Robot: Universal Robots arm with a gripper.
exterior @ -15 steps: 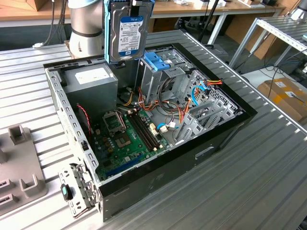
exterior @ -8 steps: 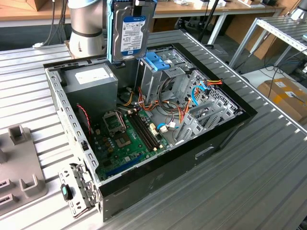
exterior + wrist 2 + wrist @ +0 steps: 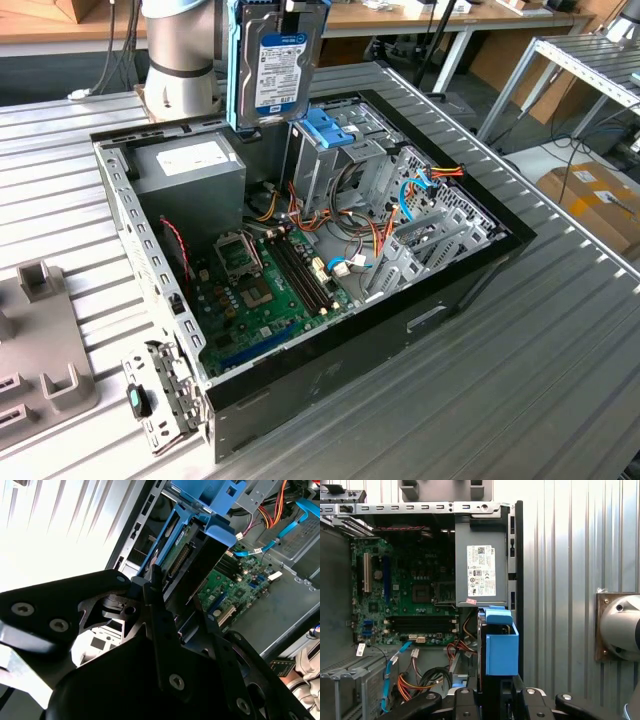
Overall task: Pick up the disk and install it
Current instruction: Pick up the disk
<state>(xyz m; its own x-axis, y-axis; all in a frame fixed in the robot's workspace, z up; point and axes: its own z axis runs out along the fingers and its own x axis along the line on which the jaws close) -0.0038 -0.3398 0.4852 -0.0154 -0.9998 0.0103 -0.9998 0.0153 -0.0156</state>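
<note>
- My hand [image 3: 177,597] is pinching the disk [image 3: 280,62] by one end, a finger pressed against each flat side.
- The disk hangs upright, its labelled face turned to the exterior view and light blue rails along its long sides.
- It is in the air over the open computer case [image 3: 470,270], its lower edge just above the blue latch [image 3: 328,127] of the drive cage [image 3: 345,165], near the grey power supply [image 3: 190,165].
- The case lies on the ribbed metal tabletop [image 3: 520,400], with its motherboard [image 3: 262,285] exposed.
</note>
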